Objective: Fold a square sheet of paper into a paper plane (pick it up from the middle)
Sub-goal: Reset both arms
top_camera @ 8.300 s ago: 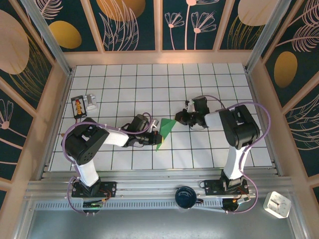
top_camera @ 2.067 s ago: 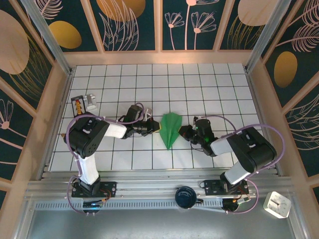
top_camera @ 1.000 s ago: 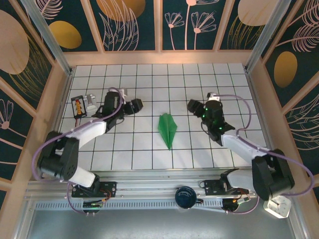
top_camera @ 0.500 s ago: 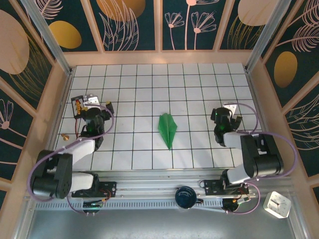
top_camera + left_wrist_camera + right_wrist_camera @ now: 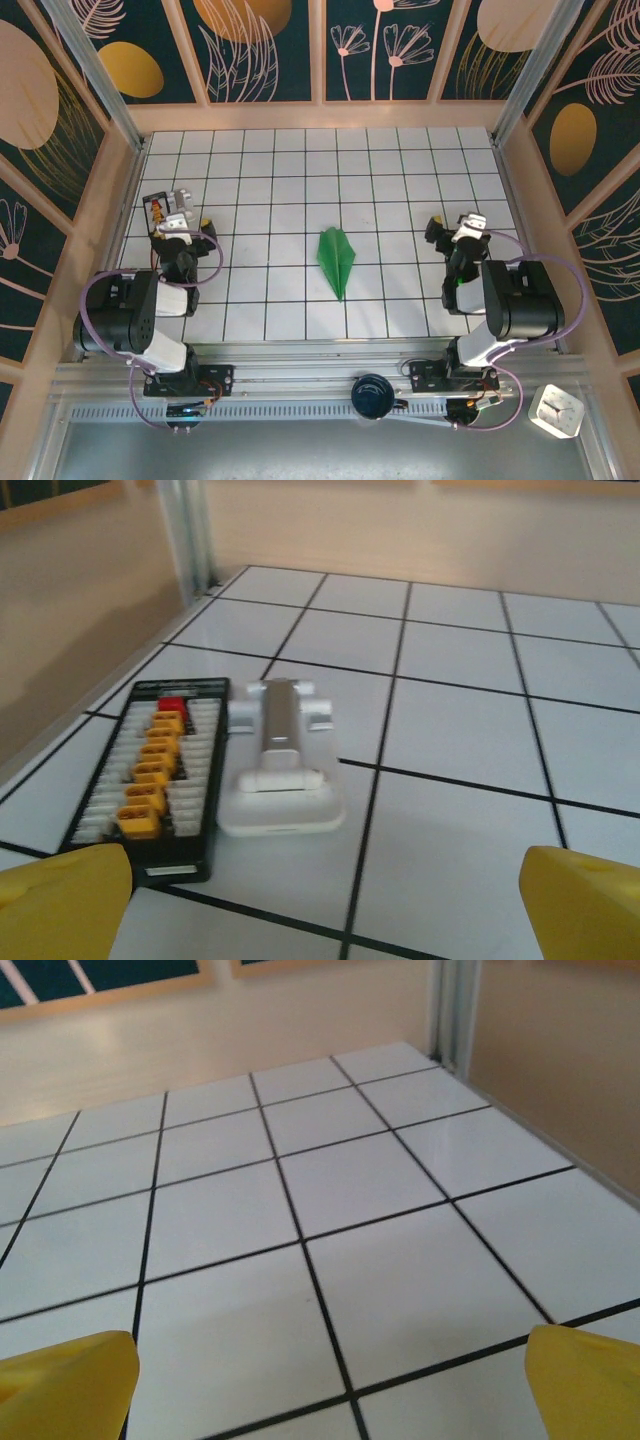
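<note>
Trouble on the left side would most likely come from the clutter. The left gripper (image 5: 183,225) hangs close to its own base with its jaws spread wide and nothing between them. In the wrist view its yellow fingertips (image 5: 62,898) frame a black connector board (image 5: 150,775) and a white plastic block (image 5: 280,770), which lie side by side just ahead. A low move forward from this pose could shove either one across the tiled table (image 5: 400,180) or catch a finger on the board's edge.

In the middle lies the paper plane (image 5: 337,262), a slim green dart flat on the tiles with its nose towards the arms, well apart from both grippers. To my eye the folding is finished, so the main danger is undoing it. The paper is light and nothing holds it down, so a cable or forearm swinging low over the centre could brush it aside or lift a flap. I cannot tell how sharp the creases are; soft ones might let the wings spring open on their own. A fresh grasp taken at a wing rather than the centre crease would probably pull the folds apart.

On the right, the right gripper (image 5: 455,229) is likewise fully spread and empty, with its fingertips (image 5: 70,1375) over bare tiles. I judge little risk there beyond a careless sweep back towards the dart
</note>
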{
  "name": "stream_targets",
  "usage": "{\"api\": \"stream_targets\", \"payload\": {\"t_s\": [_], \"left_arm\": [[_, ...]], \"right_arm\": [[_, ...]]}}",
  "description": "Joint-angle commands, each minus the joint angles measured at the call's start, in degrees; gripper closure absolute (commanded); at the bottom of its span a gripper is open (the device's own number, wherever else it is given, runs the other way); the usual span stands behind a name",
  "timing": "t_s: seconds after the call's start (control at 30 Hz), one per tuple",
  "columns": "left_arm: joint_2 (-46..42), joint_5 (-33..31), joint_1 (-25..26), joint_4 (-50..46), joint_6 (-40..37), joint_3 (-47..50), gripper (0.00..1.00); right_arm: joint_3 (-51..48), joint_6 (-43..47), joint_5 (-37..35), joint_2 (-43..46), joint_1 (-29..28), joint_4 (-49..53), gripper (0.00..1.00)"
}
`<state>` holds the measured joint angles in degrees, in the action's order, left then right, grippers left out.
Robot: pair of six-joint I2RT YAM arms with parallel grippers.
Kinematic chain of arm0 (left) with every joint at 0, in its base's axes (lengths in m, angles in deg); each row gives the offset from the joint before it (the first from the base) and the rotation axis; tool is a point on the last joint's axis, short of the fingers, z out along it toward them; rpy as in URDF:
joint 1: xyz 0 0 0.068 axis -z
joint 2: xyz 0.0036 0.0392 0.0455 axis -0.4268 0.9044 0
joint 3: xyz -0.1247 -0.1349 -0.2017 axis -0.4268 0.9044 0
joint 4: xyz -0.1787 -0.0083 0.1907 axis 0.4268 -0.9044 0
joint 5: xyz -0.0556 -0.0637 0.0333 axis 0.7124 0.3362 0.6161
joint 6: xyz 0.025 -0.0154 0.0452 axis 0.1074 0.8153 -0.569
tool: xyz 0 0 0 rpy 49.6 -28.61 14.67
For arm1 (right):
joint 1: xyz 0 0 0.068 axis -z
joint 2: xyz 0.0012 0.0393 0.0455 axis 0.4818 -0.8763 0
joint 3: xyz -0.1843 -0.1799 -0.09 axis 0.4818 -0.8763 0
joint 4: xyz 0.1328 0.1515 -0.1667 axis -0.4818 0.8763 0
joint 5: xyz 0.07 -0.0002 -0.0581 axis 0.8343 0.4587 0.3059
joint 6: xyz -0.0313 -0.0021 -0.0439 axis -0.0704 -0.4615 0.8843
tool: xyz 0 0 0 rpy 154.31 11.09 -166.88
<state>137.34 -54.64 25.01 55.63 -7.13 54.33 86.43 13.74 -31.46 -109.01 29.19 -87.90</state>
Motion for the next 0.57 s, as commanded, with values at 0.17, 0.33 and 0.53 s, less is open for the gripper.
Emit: {"api": "stream_targets", "payload": {"t_s": [0.17, 0.33, 0.53], "left_arm": [[-0.1, 4.0, -0.1, 8.7, -0.4, 0.2, 0.01], [-0.1, 4.4, -0.1, 8.5, -0.6, 0.2, 0.01], [-0.1, 4.7, -0.1, 8.4, -0.7, 0.1, 0.01]], "right_arm": [[-0.2, 0.9, 0.3, -0.9, -0.5, -8.5, 0.01], [-0.2, 1.0, 0.1, -0.8, -0.6, -8.2, 0.01], [-0.2, 0.9, 0.3, -0.8, -0.6, -8.3, 0.01]]}}
